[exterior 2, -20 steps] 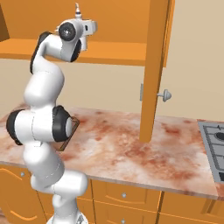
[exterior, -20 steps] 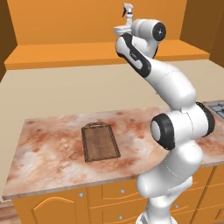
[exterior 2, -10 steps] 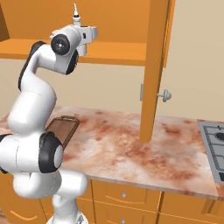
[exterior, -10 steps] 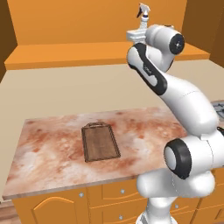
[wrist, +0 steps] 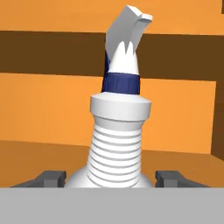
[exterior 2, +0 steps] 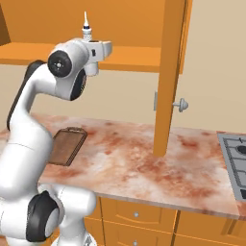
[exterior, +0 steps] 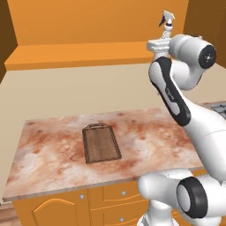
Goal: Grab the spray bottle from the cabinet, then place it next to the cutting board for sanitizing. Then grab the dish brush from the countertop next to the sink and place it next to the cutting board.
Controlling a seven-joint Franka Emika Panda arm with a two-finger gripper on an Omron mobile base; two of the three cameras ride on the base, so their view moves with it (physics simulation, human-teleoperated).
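Flanking ribbed white spray bottle [wrist: 116,144], jaws apart.

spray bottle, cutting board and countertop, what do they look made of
The small white ribbed-neck spray bottle looks like smooth matt plastic, with a dark blue collar. The dark brown rectangular cutting board seems wooden, from faint grain streaks. The pinkish-red marbled countertop looks like polished stone, judging by its mottled veining.

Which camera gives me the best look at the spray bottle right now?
The hand view: the spray bottle stands close up between the finger tips, showing its ribbed neck, blue collar and white nozzle. In the left base view and right base view, just its small top pokes above the wrist.
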